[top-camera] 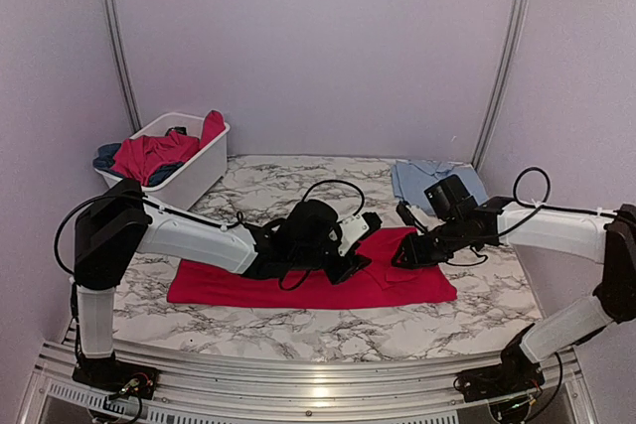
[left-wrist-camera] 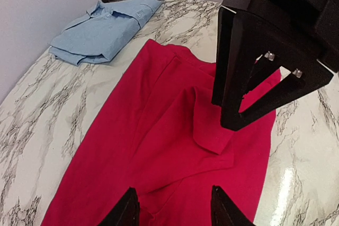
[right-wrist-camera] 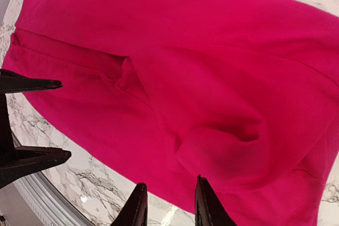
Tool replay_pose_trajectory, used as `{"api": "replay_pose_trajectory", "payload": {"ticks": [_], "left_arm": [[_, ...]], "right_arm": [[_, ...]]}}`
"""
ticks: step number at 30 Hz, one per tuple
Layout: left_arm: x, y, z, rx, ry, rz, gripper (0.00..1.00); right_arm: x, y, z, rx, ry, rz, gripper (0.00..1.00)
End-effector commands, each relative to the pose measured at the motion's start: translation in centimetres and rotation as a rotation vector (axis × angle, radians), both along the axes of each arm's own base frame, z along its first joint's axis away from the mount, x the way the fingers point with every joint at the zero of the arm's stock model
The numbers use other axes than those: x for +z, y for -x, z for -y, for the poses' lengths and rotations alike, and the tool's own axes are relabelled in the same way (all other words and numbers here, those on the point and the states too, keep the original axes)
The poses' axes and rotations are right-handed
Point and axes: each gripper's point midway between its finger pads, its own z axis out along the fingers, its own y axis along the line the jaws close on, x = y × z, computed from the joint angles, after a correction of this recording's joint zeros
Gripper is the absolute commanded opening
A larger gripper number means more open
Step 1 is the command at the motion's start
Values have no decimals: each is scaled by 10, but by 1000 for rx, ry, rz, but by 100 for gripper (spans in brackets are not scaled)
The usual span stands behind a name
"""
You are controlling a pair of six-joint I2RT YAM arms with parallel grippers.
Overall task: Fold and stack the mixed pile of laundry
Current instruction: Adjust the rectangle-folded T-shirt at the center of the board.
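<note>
Marbled worktop (top-camera: 248, 330) bears a red garment (top-camera: 298, 290), seemingly mid-fold; left end effector (left-wrist-camera: 175, 210) and right end effector (right-wrist-camera: 169, 205), both agape, likely need edge grips next.

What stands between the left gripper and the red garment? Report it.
Nothing visible. The left gripper hangs directly over the red garment, jaws open. The right gripper is at a fold farther along, not between them.

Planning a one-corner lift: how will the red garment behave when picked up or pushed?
Likely floppy: the red garment lies flat with soft creases and a folded flap, so a lifted corner should drape. It looks thin, probably light. Pushed on the glossy marble table, it would likely bunch, not slide whole.
</note>
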Motion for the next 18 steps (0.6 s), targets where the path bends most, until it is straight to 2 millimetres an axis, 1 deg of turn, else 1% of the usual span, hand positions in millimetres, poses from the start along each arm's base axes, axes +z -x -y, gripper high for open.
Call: {"api": "replay_pose_trajectory", "payload": {"ticks": [1,6,11,16,17,18], "left_arm": [[23,0,-5,-4,85,38,46],[27,-3,-15,19,99,41,46],[23,-3,-17,27,98,31,46],[17,-3,-17,28,91,24,46],[16,-3,-17,28,89,24,46],[16,-3,-16,29,89,23,46]], "right_arm": [[-5,-8,-14,42,82,34,25],[-28,-13,-14,56,132,14,25],[-51,-17,-10,59,193,-12,30],[-58,-20,-8,49,219,-21,35],[-60,-21,-7,45,228,-24,35],[-62,-20,-5,45,241,-27,33]]}}
